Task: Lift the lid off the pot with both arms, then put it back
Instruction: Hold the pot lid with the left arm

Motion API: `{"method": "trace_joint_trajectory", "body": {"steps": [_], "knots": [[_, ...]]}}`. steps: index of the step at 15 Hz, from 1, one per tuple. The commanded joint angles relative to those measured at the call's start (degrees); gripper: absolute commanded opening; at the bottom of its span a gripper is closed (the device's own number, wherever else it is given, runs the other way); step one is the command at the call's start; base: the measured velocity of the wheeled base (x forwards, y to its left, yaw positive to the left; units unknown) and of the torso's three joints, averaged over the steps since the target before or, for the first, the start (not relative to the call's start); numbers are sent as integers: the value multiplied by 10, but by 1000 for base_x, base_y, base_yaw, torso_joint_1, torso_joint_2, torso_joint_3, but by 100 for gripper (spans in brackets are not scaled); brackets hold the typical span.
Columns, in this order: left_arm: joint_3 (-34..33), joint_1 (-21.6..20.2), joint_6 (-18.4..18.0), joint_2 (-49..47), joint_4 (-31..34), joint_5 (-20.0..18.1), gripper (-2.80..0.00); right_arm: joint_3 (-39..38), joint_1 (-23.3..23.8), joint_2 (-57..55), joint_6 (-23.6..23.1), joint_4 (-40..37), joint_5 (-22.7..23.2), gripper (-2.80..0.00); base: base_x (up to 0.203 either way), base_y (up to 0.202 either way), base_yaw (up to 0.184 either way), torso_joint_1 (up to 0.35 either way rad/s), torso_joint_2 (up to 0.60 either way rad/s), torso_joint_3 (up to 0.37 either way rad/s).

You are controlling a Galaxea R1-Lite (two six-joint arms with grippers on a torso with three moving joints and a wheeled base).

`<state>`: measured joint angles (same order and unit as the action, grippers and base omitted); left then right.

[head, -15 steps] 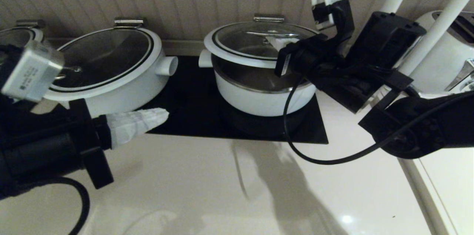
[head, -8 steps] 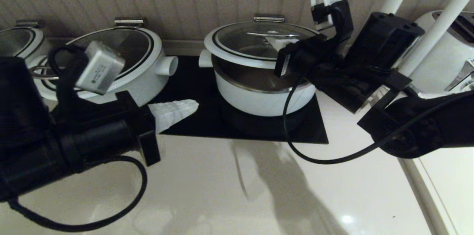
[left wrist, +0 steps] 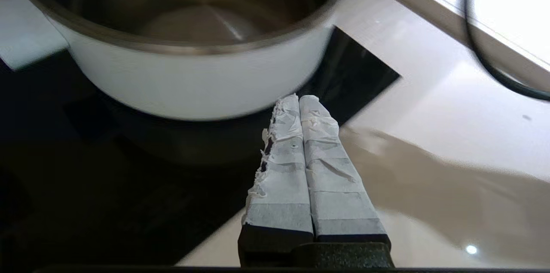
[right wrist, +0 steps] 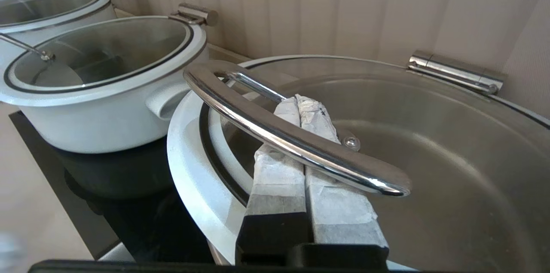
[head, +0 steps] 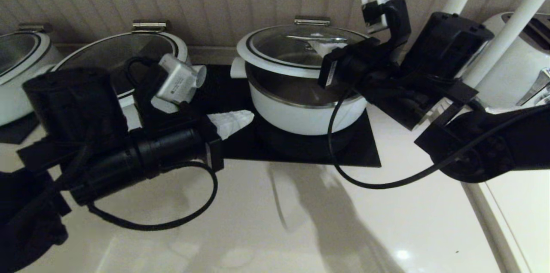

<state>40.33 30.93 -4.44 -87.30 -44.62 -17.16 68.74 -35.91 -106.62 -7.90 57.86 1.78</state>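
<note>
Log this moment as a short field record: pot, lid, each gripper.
pot: white, steel-lined pot on the black cooktop, open at the front
lid: glass lid raised and tilted above the pot
right gripper: right gripper with jaws shut, hooked under the lid handle
left gripper: left gripper with jaws shut, empty, beside the pot's wall

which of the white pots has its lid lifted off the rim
The pot on the black hob in front of the right tool, whose tips sit under the lid handle; the pots to its left remain covered.
</note>
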Motion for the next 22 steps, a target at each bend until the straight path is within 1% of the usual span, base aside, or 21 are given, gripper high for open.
{"method": "trace_joint_trajectory", "body": {"steps": [1,6,9,13,18,22], "knots": [[34,-1,-5,-45,-4,5,-280,3,0,0,0,4,2,-280,0,0,0,0,0,0],[110,-1,-12,-97,-4,12,-280,3,0,0,0,6,2,-280,0,0,0,0,0,0],[121,-1,-36,-114,-4,12,-280,3,0,2,0,7,2,-280,0,0,0,0,0,0],[166,-3,-37,-141,-3,12,-280,3,0,4,0,6,2,-280,0,0,0,0,0,0],[197,-10,-37,-152,-2,13,-280,-1,-1,4,0,6,2,-280,0,0,0,0,0,0],[230,-24,-37,-164,1,13,-280,-6,-1,5,-1,7,1,-280,0,0,0,0,0,0]]}}
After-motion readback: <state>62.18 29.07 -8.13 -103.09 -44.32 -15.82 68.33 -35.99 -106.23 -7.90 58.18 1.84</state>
